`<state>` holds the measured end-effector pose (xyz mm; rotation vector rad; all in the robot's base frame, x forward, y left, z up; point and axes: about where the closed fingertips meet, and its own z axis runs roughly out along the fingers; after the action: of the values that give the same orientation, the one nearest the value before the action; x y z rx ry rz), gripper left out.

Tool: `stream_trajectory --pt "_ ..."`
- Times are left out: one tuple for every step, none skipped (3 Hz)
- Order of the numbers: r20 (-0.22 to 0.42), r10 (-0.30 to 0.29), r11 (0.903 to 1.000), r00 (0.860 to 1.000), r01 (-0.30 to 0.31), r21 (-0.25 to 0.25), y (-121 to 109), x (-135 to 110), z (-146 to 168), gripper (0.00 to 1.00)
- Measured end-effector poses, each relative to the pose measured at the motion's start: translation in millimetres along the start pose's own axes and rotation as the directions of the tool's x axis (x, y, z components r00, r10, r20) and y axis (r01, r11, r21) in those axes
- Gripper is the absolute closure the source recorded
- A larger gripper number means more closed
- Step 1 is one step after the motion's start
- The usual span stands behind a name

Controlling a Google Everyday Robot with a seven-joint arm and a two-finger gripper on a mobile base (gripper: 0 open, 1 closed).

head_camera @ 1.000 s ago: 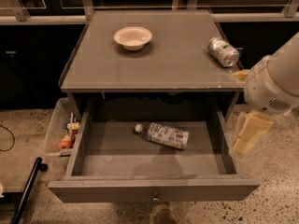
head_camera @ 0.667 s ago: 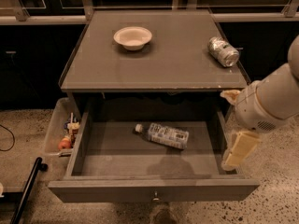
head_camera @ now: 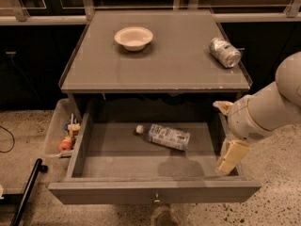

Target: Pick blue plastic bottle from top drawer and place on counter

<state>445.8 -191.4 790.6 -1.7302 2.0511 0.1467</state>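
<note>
Judging by how things lay, you had barely begun the task. The top drawer (head_camera: pixel 155 192) stood pulled open, but the blue plastic bottle (head_camera: pixel 164 136) lay untouched on its side on the drawer floor, about mid-drawer, with its white cap pointing left. Your gripper (head_camera: pixel 221 138) hung at the drawer's right wall, toward the near right corner, to the right of the bottle and apart from it. Its jaws stood wide, one pale finger reaching down beside the wall and the other up near the counter's edge, with nothing between them. The arm (head_camera: pixel 268 109) came in from the right of the scene.

Nearly everything was left to do. You had yet to bring the gripper left over the bottle, close on it, lift it out of the drawer and set it on the counter (head_camera: pixel 155 72). The counter held a pale bowl (head_camera: pixel 134 37) toward the far left and a silver can (head_camera: pixel 225 52) lying at the far right. Bare grey surface lay between them and nearer the front, so you appeared to have room there for the bottle. The side tray (head_camera: pixel 56 131) of small coloured items, left of the drawer, played no part.
</note>
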Motion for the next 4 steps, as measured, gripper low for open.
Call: stream_trajectory --pt "0.024 0.005 0.9999 1.0 -0.006 0.011 -4 0 10 0.0" --pt "0.084 0.044 0.9988 0.996 -0.046 0.019 -18 2 40 0.0" --pt "0.151 0.072 0.9974 0.986 -0.072 0.001 -31 -1 78 0.0" --pt "0.2 0.084 0.9965 0.976 -0.083 -0.01 -42 -3 112 0.0"
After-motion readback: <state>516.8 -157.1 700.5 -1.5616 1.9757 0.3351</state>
